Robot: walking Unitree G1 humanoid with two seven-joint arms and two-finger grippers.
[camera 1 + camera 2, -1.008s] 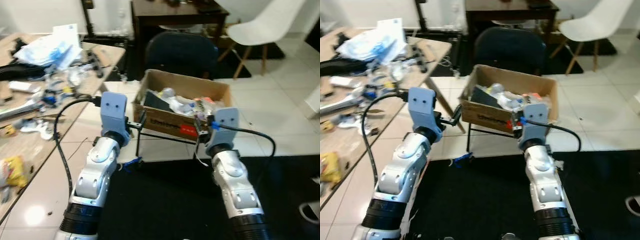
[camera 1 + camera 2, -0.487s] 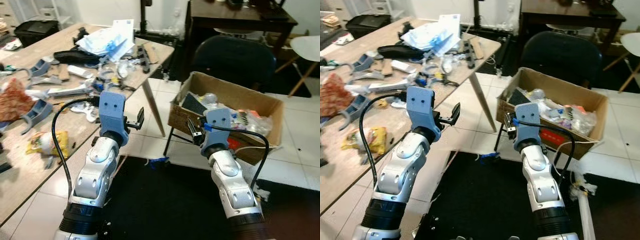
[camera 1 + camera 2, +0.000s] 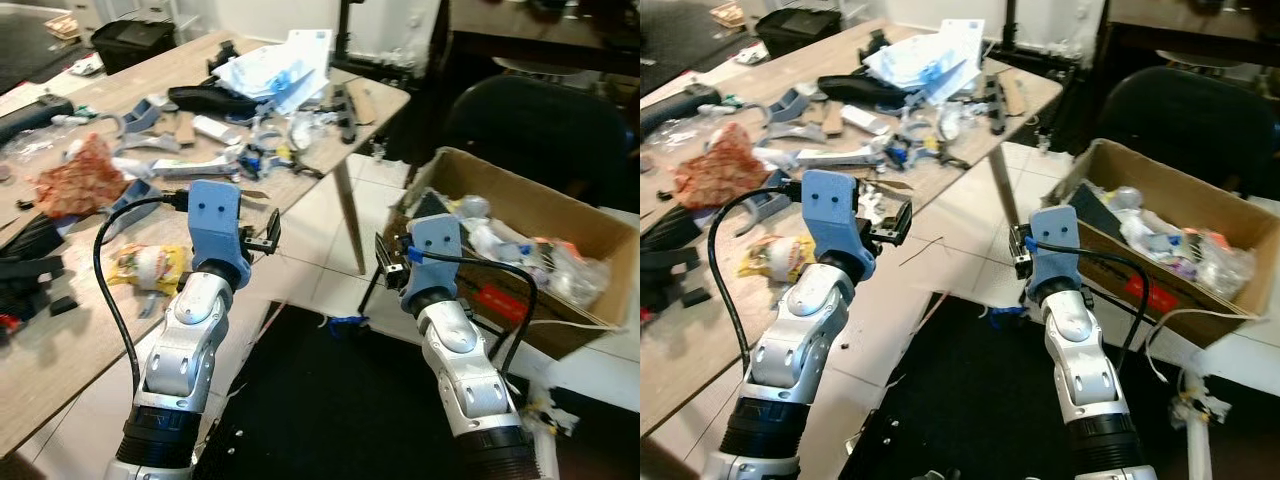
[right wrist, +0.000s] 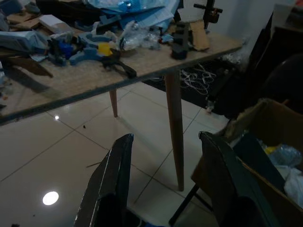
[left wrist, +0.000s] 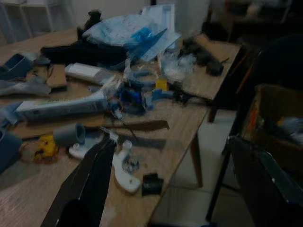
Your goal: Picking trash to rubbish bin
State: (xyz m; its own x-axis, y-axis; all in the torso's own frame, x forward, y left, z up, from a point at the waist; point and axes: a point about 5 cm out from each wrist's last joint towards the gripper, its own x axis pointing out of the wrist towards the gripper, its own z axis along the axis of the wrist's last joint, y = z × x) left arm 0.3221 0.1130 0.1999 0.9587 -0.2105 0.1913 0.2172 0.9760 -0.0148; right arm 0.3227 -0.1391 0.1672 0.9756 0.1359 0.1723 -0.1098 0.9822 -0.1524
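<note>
A cluttered wooden table (image 3: 60, 345) stands on my left, with a yellow wrapper (image 3: 150, 268), a crumpled red-orange bag (image 3: 80, 175) and blue-white plastic bags (image 3: 275, 65) among tools. At the right, an open cardboard box (image 3: 565, 212) full of trash rests on a black stand. My left gripper (image 3: 266, 235) is open and empty at the table's edge, past the yellow wrapper. The left wrist view looks over the table's clutter (image 5: 132, 94) between the spread fingers (image 5: 97, 165). My right gripper (image 3: 386, 263) is open and empty above the floor, in front of the box.
A black mat (image 3: 330, 400) covers the floor under my arms, with a small blue scrap (image 3: 345, 323) at its far edge. A dark chair (image 3: 530, 120) stands behind the box. A table leg (image 4: 174, 127) rises between table and box. White cables (image 3: 1200, 405) lie at right.
The whole view has swung left, so more of the table shows and the box sits further right. Both grippers stay raised, open and empty.
</note>
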